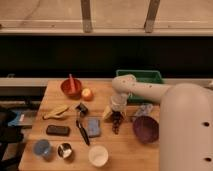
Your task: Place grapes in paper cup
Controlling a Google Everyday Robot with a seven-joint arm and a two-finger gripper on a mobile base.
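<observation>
The grapes (pixel 116 122), a dark red-purple elongated bunch, lie on the wooden table (pixel 130 150) just right of the blue sponge (pixel 93 126). The paper cup (pixel 98 155), white with a pale inside, stands near the table's front edge, below and left of the grapes. My gripper (pixel 117 111) comes down from the white arm (pixel 150 92) and sits right over the top end of the grapes.
A purple bowl (pixel 145 128) is right of the grapes. A red bowl (pixel 71 86), an orange fruit (pixel 87 94), a banana (pixel 55 111), a black device (pixel 58 130), a blue cup (pixel 41 147), a metal cup (pixel 64 150) and a green bin (pixel 142 80) are also around.
</observation>
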